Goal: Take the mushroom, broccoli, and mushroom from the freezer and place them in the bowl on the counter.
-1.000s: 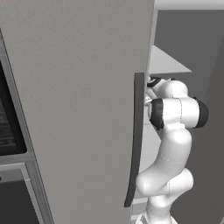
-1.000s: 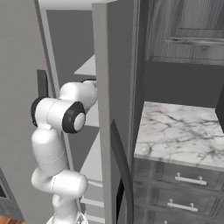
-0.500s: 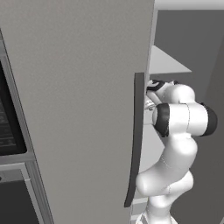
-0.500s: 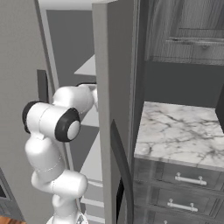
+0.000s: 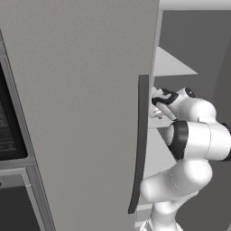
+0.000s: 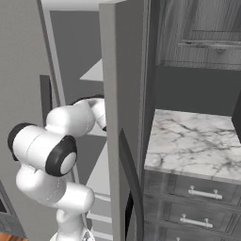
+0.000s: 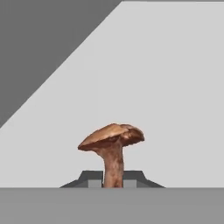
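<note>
A brown mushroom [image 7: 112, 142] with a wide cap stands upright in the hand view. Its stem sits between the two dark tips of my gripper [image 7: 113, 183], which is shut on it. Behind it lies a white freezer shelf [image 7: 175, 87] and the grey inner wall. The freezer [image 5: 76, 103] stands open, its long dark handle [image 5: 141, 144] in front. My hand [image 5: 163, 100] reaches in over a shelf, just past the door's edge. The marble counter [image 6: 197, 141] lies to the freezer's right. The broccoli and the bowl are out of view.
The freezer's right door [image 6: 122, 108] stands edge-on between my arm [image 6: 52, 150] and the counter. Dark grey drawers [image 6: 202, 207] sit under the counter and a wall cabinet [image 6: 202, 33] hangs above it. A black-fronted appliance [image 5: 9, 131] is at far left.
My elbow has swung back out of the freezer toward the base and a little lower. The hand has come slightly down and stays shut on the mushroom.
</note>
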